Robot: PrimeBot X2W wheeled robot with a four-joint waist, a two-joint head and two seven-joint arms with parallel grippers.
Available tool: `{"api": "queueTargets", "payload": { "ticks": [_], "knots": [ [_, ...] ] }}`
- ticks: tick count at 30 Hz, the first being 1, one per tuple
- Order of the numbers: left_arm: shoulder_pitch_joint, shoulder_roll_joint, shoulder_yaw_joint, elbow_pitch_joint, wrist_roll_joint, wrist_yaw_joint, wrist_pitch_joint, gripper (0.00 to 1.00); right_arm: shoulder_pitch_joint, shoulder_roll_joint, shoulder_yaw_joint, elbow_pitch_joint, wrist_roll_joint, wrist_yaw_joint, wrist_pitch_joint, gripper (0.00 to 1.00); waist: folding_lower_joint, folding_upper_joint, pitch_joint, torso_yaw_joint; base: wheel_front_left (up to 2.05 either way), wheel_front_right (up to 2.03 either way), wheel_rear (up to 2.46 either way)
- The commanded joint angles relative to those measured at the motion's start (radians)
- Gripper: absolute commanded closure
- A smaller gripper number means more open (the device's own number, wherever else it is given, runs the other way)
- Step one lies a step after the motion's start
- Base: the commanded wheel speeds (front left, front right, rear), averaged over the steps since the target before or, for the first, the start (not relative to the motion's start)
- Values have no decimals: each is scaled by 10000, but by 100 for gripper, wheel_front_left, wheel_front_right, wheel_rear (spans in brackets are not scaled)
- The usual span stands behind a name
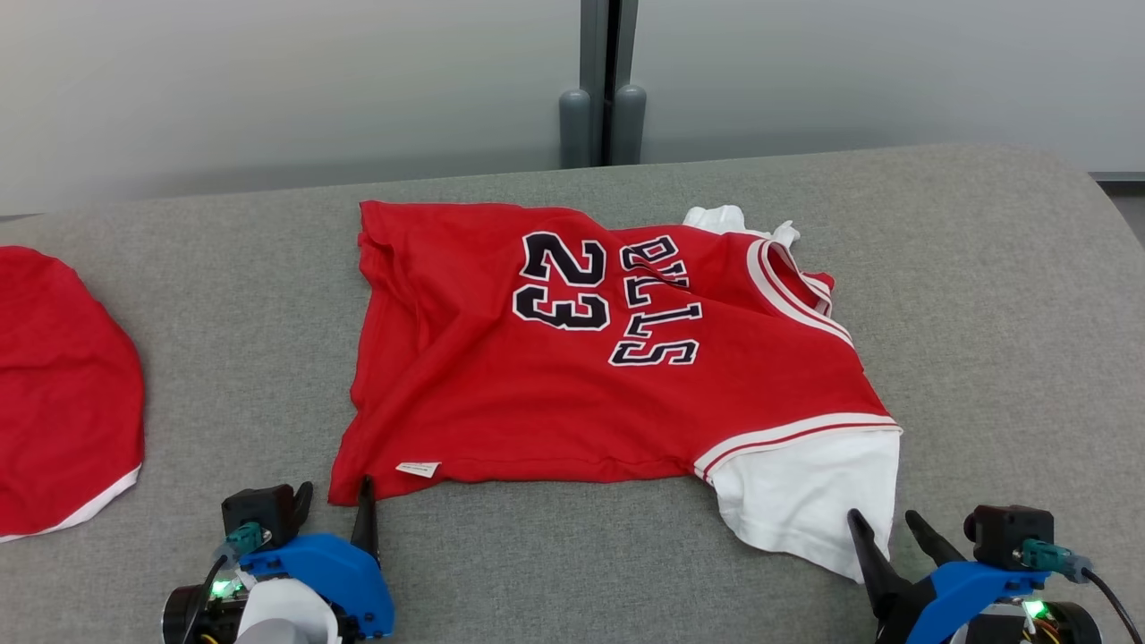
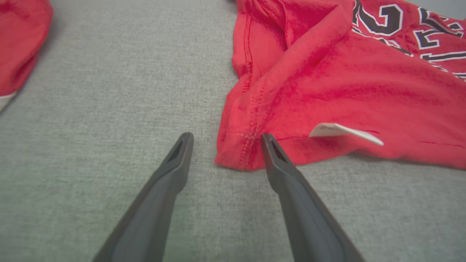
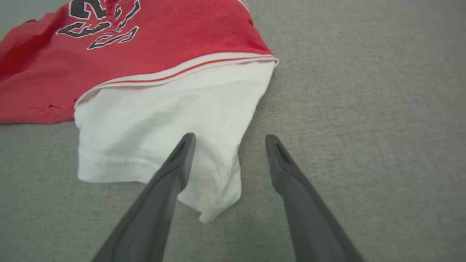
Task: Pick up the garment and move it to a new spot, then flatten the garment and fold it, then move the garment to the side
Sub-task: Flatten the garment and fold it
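Garment (image 1: 572, 394), a wrinkled red jersey numbered 23 with a soft white sleeve (image 1: 805, 492), lies mid grey woven tabletop (image 1: 224, 313). The left pincer (image 1: 335, 487) gapes at its near-left hem corner, and the right pincer (image 1: 881, 517) gapes astride the sleeve's edge.

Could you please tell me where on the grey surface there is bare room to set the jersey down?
Bare patches: the grey fabric surface right of the red number-23 jersey, and the strip between it and the red cloth at left. Crowded near edge: left gripper, right gripper.
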State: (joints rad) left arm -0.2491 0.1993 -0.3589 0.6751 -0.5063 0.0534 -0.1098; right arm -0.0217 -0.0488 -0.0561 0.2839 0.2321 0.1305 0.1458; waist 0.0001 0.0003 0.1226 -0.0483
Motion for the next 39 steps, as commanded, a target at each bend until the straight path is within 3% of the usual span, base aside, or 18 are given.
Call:
{"api": "queueTargets", "payload": {
  "ticks": [1,11,12,13,14,15,16,17,18,26,32,39],
  "knots": [
    [-303,-52,94,302,-67,53,-64,0,-219,-29,27,211,-41,5,12,0,-1,-3,73,-56,0,0,0],
    [-834,-331,-14,1656,-210,-290,-339,0,-529,-25,882,1126,31,5,132,0,-1,-3,313,-173,0,0,0],
    [-869,-350,-37,1783,-235,-351,-313,0,-539,-25,931,1152,44,5,129,5,-1,-3,332,-175,0,0,0],
    [-922,-365,-58,1913,-267,-401,-277,0,-551,-22,983,1169,42,5,144,58,-1,-3,347,-178,0,0,0],
    [-961,-376,-58,2000,-289,-462,-309,12,-563,-19,1021,1159,57,5,112,78,-1,-3,360,-180,0,0,0],
    [-985,-390,-67,2084,-308,-522,-353,53,-581,-19,1039,1149,50,5,85,100,-1,-3,367,-184,0,0,0],
    [-1026,-399,-92,2165,-304,-598,-387,65,-599,-20,1056,1147,12,5,112,100,-1,-3,373,-191,0,0,0],
    [-1070,-410,-107,2238,-326,-672,-431,95,-610,-20,1056,1136,-4,5,136,100,-1,-3,379,-196,0,0,0],
    [-1094,-436,-117,2299,-378,-777,-470,100,-615,-20,1052,1118,-11,5,155,100,-1,-3,381,-201,0,0,0],
    [-1338,-577,428,1920,-875,-1272,-1408,100,-485,-28,609,372,115,5,-252,100,-1,-3,248,-207,0,0,0],
    [-830,-555,1461,-270,-2038,-1781,-1559,100,-437,-34,69,-1582,796,5,-314,100,-1,-3,21,-227,0,0,0],
    [-359,-342,1676,-3295,-3120,-1854,-1339,100,-306,-31,-757,-4084,220,3,327,100,-1,-3,-314,-119,0,0,0]
  ]
}}
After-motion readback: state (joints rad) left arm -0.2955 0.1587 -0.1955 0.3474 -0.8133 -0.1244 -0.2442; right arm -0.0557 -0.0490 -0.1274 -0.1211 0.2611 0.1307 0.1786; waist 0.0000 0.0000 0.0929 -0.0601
